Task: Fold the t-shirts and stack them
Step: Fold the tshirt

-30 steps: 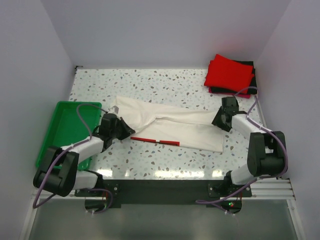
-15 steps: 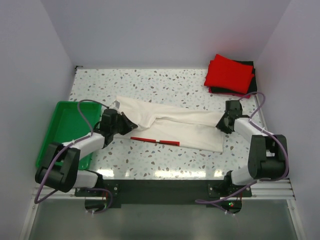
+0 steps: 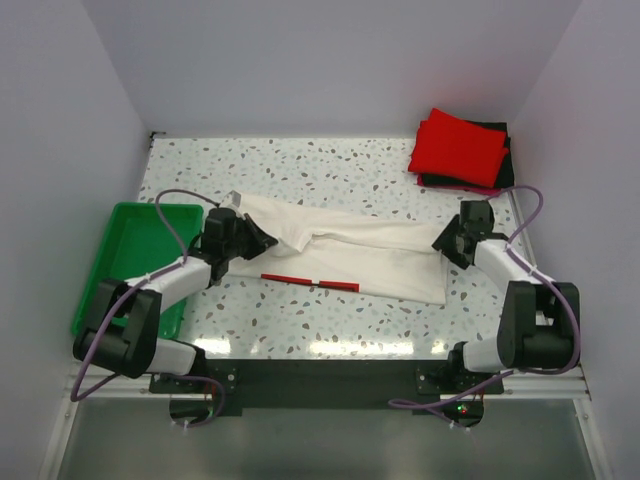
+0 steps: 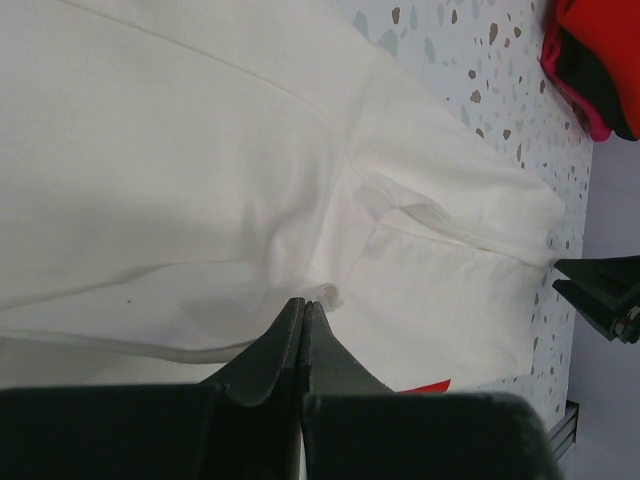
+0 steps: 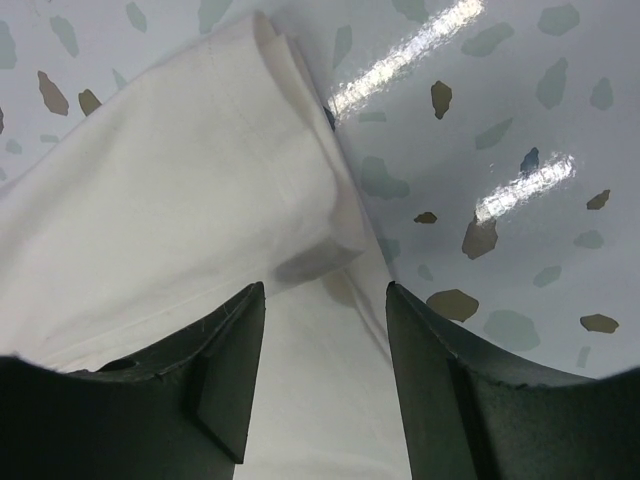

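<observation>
The cream-white t-shirt (image 3: pixel 350 250) lies bunched lengthwise across the middle of the table, with a thin red strip along the near side. My left gripper (image 3: pixel 262 240) is over the shirt's left part. In the left wrist view its jaws (image 4: pixel 303 302) are pressed together with a small curl of the cream cloth (image 4: pixel 200 150) at their tips. My right gripper (image 3: pixel 445 245) is open at the shirt's right end. In the right wrist view its jaws (image 5: pixel 325 290) straddle the folded cloth edge (image 5: pixel 180 180). The folded red shirt (image 3: pixel 460 145) lies on the black one (image 3: pixel 497 130) at the back right.
A green plastic tray (image 3: pixel 130 260) stands at the left edge, beside my left arm. Lilac walls close in the table on the left, back and right. The black mounting bar (image 3: pixel 320 375) runs along the near edge.
My left gripper has moved away from me and a little right, onto the shirt's left part. My right gripper has barely moved, still at the shirt's right end. The shirt has hardly shifted.
</observation>
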You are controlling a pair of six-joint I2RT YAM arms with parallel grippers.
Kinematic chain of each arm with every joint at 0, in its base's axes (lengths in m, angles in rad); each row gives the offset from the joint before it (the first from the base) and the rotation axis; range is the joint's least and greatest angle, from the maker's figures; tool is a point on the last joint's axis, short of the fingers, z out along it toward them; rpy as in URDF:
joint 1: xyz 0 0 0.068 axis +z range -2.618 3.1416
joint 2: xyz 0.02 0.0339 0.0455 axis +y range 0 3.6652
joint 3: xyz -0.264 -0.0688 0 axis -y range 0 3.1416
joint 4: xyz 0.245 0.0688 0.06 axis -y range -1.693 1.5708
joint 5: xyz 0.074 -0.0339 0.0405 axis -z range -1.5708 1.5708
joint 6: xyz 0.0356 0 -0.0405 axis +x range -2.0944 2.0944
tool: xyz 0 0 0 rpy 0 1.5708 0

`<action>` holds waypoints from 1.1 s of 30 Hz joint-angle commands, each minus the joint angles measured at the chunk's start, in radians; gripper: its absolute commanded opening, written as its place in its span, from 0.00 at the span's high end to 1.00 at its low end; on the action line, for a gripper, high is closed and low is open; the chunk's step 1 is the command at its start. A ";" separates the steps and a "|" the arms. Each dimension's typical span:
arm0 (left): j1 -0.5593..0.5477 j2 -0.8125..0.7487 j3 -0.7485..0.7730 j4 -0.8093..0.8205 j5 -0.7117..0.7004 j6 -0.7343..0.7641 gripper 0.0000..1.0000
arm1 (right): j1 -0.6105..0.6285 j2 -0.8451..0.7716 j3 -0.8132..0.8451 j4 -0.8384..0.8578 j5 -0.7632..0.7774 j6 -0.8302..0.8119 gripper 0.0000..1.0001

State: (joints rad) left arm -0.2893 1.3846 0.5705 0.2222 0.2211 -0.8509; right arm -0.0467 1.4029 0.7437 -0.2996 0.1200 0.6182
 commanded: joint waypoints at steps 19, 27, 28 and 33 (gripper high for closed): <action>-0.001 -0.039 0.052 -0.038 -0.083 0.012 1.00 | -0.013 -0.028 0.100 -0.019 0.027 0.025 1.00; 0.021 -0.134 0.031 -0.086 -0.152 0.006 1.00 | -0.036 -0.105 0.095 -0.059 0.014 0.006 1.00; 0.024 -0.136 0.031 -0.087 -0.149 0.009 1.00 | -0.036 -0.108 0.091 -0.061 0.012 0.005 1.00; 0.027 -0.131 0.017 -0.089 -0.143 0.009 1.00 | -0.041 -0.116 0.028 -0.033 -0.002 0.011 1.00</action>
State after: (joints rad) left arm -0.2691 1.2652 0.5919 0.1337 0.0948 -0.8497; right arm -0.0765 1.3148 0.7975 -0.3428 0.1127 0.6357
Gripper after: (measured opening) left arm 0.012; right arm 0.008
